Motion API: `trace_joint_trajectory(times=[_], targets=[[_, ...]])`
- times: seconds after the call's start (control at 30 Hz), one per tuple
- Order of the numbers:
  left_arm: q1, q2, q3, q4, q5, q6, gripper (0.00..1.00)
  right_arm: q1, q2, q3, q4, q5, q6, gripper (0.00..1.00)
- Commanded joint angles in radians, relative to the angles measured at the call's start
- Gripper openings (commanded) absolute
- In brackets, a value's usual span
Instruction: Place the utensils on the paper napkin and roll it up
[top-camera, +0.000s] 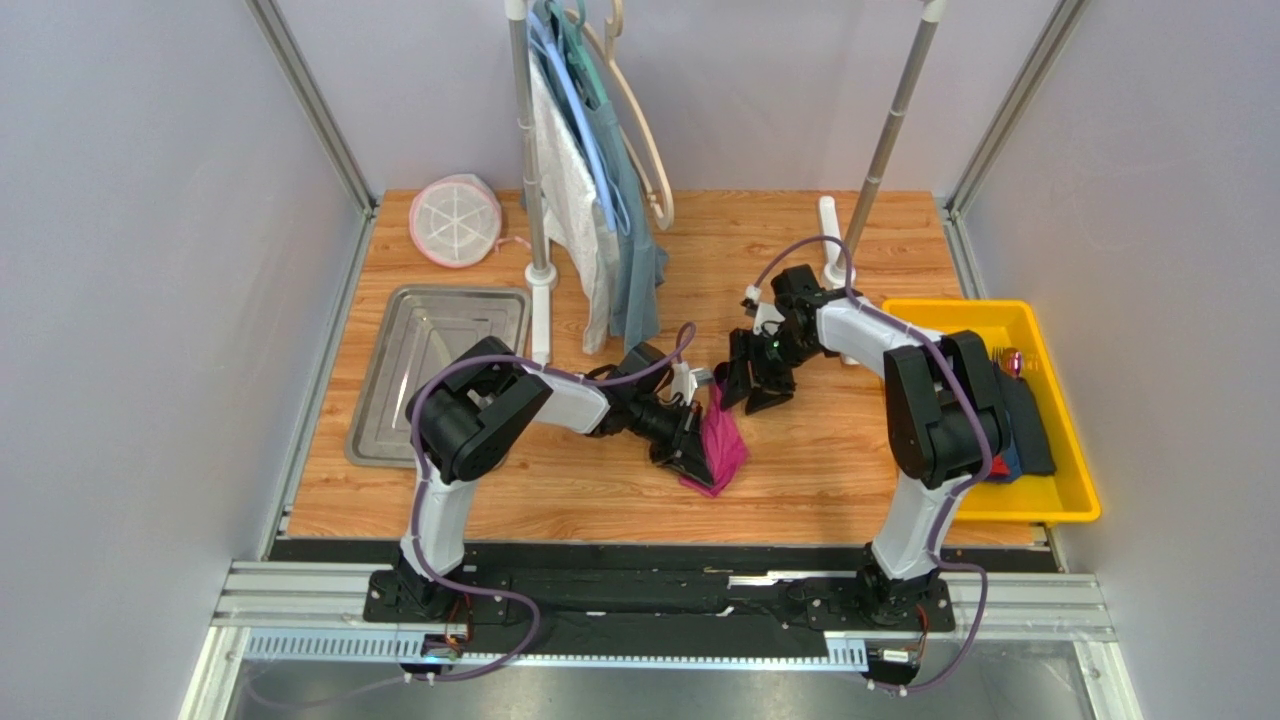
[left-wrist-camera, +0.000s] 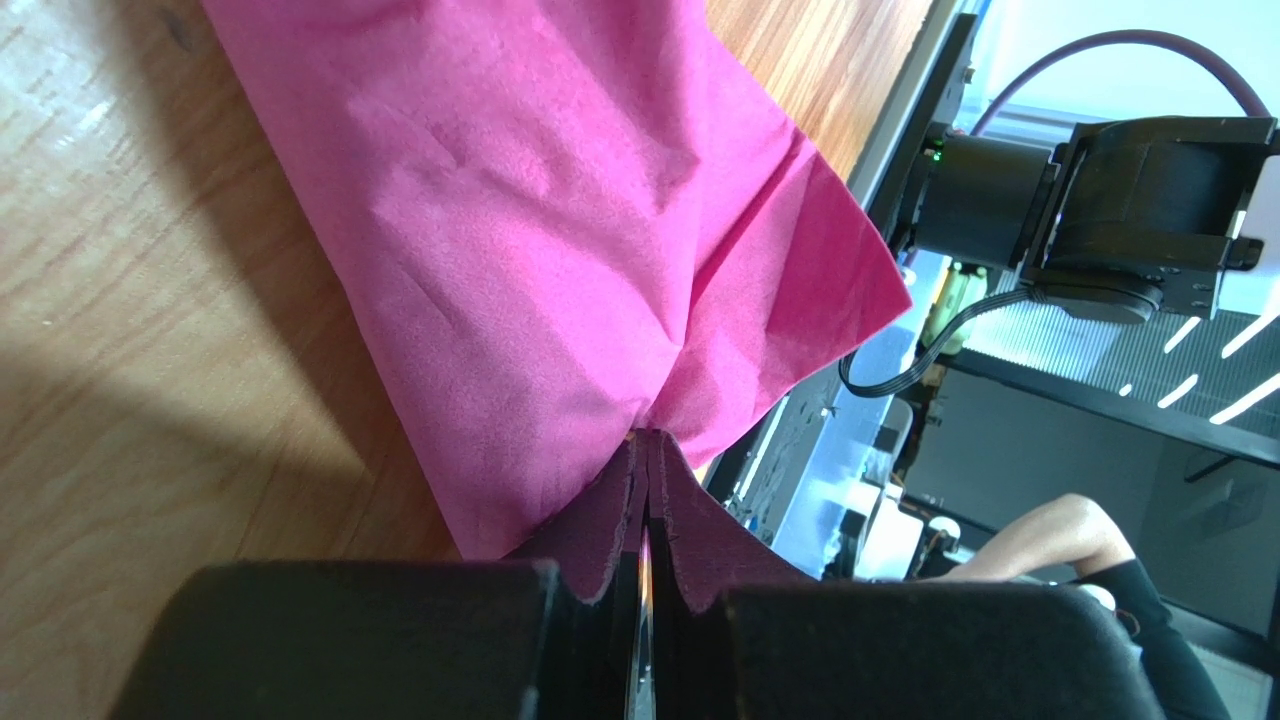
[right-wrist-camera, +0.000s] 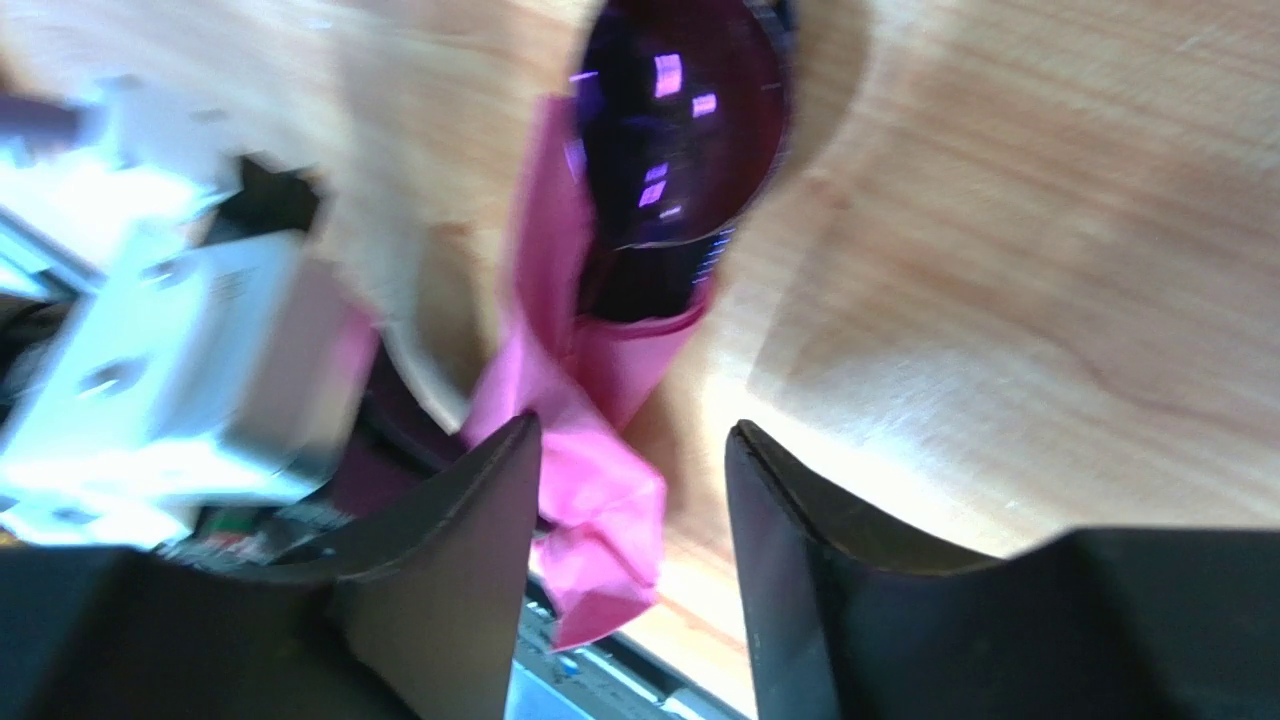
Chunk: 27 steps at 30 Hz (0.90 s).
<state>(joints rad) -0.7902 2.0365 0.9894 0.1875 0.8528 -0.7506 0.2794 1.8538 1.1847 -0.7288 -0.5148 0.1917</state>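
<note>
One crumpled paper napkin (left-wrist-camera: 571, 255) is wrapping the utensils (right-wrist-camera: 649, 273), spoon bowl (right-wrist-camera: 684, 120) poking out. The left gripper (left-wrist-camera: 648, 450) is pinching its edge; the right gripper (right-wrist-camera: 631, 435) is hovering half-open over the napkin.

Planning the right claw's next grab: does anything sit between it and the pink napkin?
Nothing visible does. The right claw hangs open directly over the napkin, which is bunched around the spoon on the table. The left claw pinches another edge of the napkin, clear of that gap.

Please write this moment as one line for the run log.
left gripper: shut on napkin | right gripper: open, over napkin end | spoon: bowl sticking out of napkin
</note>
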Motion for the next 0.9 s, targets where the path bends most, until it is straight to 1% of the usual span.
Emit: trace_joint_trajectory(times=[0.0, 0.1, 0.17, 0.27, 0.37, 0.4, 0.5, 0.67, 0.77, 0.87], targets=[[0.006, 0.027, -0.018, -0.017, -0.083, 0.04, 0.05, -0.005, -0.061, 0.024, 0.032, -0.079, 0.044, 0.55], [0.006, 0.024, -0.018, -0.016, -0.084, 0.039, 0.05, -0.003, -0.051, 0.01, 0.055, -0.083, 0.081, 0.59], [0.006, 0.024, -0.017, -0.014, -0.083, 0.037, 0.05, 0.001, -0.039, 0.003, 0.071, -0.082, 0.095, 0.59], [0.006, 0.024, -0.015, -0.019, -0.081, 0.04, 0.05, 0.015, -0.012, -0.002, 0.071, -0.039, 0.104, 0.57], [0.006, 0.022, -0.015, -0.02, -0.084, 0.043, 0.05, 0.032, 0.018, -0.022, 0.074, 0.008, 0.103, 0.53], [0.006, 0.022, -0.015, -0.019, -0.084, 0.039, 0.05, 0.035, 0.024, -0.028, 0.074, 0.03, 0.103, 0.5], [0.006, 0.025, -0.017, -0.014, -0.084, 0.039, 0.05, 0.046, 0.051, -0.036, 0.074, 0.051, 0.104, 0.46], [0.006, 0.025, -0.017, -0.011, -0.09, 0.039, 0.05, 0.064, 0.099, -0.043, 0.08, 0.059, 0.132, 0.46], [0.005, 0.025, -0.014, -0.01, -0.093, 0.037, 0.05, 0.075, 0.123, -0.046, 0.085, 0.05, 0.141, 0.42], [0.006, 0.024, -0.014, -0.01, -0.095, 0.036, 0.05, 0.075, 0.148, -0.043, 0.085, 0.045, 0.146, 0.33]])
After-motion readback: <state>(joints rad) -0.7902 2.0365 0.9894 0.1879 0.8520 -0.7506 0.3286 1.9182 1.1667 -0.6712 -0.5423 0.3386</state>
